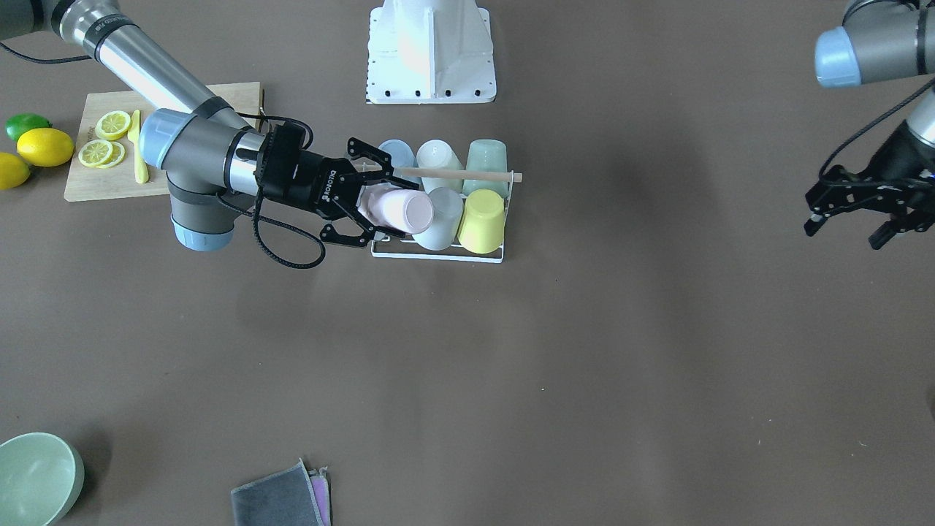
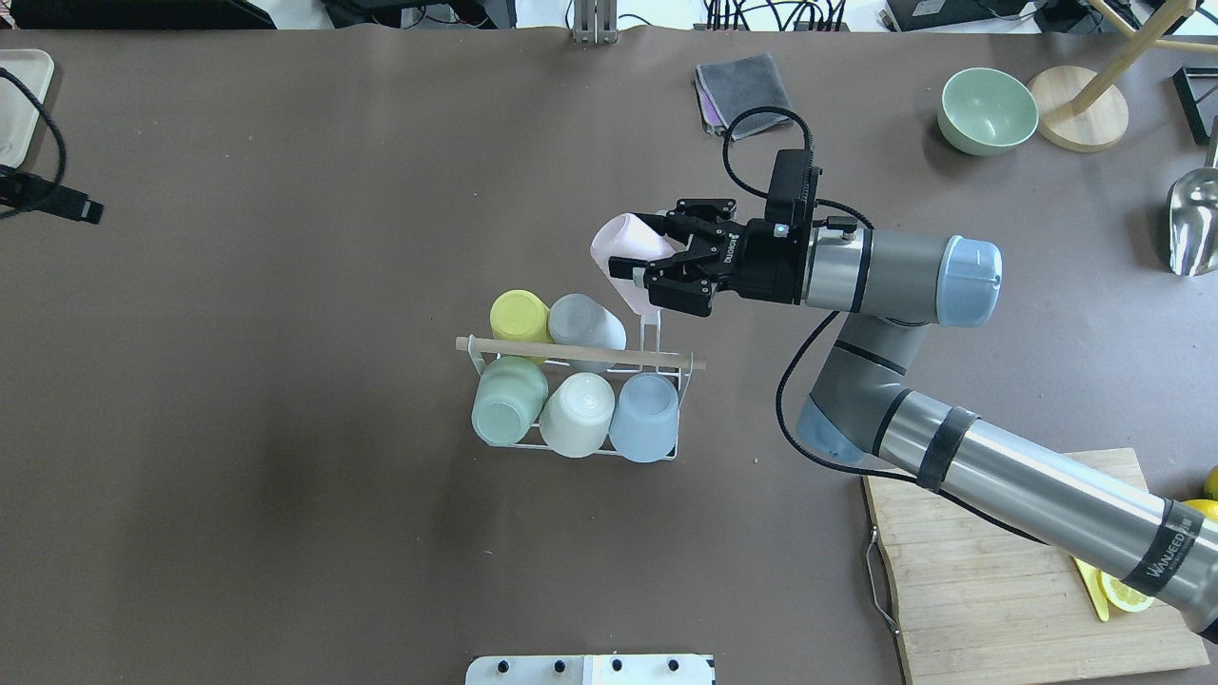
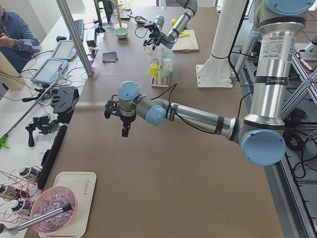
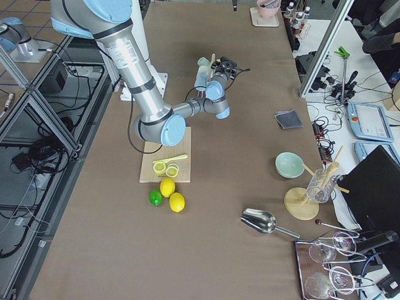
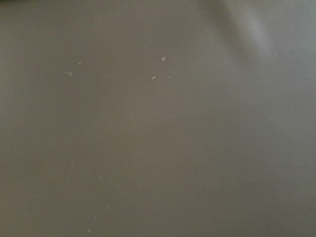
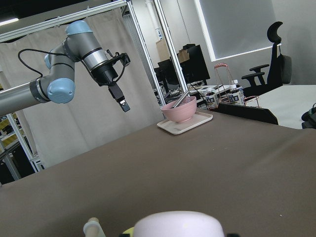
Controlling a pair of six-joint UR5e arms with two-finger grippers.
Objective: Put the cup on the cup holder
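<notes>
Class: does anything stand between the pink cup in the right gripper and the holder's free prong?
Nothing visible does. The pink cup tilts just above the bare prong of the cup holder; the grey cup occupies the neighbouring prong.

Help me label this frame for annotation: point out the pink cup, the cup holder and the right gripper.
pink cup (image 2: pixel 617 249), overhead view, on its pale pink body.
cup holder (image 2: pixel 657 360), overhead view, on its wooden rod.
right gripper (image 2: pixel 655 249), overhead view, midway between its fingertips.

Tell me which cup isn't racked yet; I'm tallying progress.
The pink cup, held in the right gripper beside the cup holder; the other five sit on it.
</notes>
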